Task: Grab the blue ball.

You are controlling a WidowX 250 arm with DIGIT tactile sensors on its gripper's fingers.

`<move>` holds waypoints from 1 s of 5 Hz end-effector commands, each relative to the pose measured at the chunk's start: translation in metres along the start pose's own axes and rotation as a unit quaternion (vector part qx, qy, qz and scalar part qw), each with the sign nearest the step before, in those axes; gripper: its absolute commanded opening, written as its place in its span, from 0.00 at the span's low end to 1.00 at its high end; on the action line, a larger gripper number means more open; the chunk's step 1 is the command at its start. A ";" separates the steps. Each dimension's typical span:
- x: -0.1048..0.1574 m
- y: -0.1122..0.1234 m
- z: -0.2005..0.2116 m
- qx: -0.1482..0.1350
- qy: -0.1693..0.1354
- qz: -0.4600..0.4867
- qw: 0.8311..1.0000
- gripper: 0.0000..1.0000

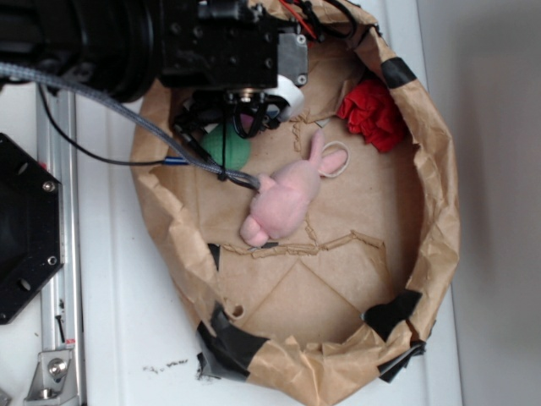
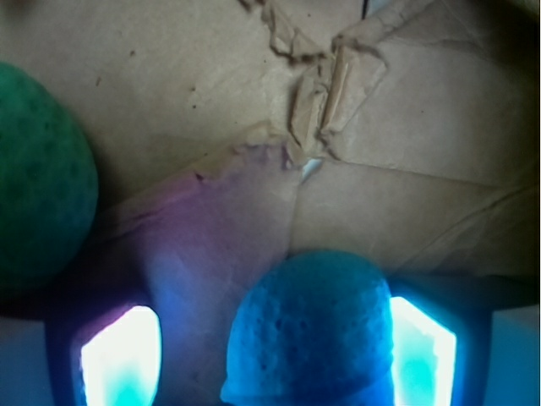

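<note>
1. The wrist view looks down onto creased brown paper (image 2: 397,127), with the blue ball (image 2: 308,330) low in the picture, between the two glowing fingers (image 2: 122,355) of the tool (image 2: 270,359).
2. The blue ball sits toward the right finger and appears to touch it; a gap of paper shows between the ball and the left finger.
3. The tool is therefore spread around the ball, not pinching it on both sides.
4. The ball's surface is finely pitted and lit bright blue; its bottom edge runs out of the wrist picture.
5. A green ball (image 2: 38,182) lies at the left edge of the wrist view, apart from the blue ball and outside the fingers.
6. In the exterior view the black arm (image 1: 211,42) hangs over the upper left part of a round basin of crumpled brown paper (image 1: 439,228) patched with black tape, standing on a white desk (image 1: 127,321).
7. The green ball (image 1: 230,145) shows just below the arm's end; the blue ball is hidden by the arm there.
8. A pink plush rabbit (image 1: 283,203) lies near the basin's middle, and a red crumpled cloth (image 1: 372,114) rests against the upper right wall.
9. A braided cable (image 1: 127,110) runs from the arm across the basin's rim.
</note>
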State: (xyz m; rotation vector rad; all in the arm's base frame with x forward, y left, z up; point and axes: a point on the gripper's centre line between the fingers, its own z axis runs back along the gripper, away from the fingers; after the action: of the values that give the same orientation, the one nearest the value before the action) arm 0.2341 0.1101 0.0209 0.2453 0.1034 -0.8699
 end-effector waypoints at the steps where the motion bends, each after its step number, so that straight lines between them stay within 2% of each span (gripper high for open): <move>1: -0.011 0.005 -0.006 0.009 0.011 0.045 0.999 0.00; 4: -0.008 0.003 -0.002 0.023 0.028 0.054 0.998 0.00; 5: 0.001 -0.004 0.020 0.029 0.034 0.066 0.997 0.00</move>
State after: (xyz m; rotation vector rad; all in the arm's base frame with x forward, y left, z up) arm 0.2282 0.1063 0.0308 0.3097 0.1526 -0.7483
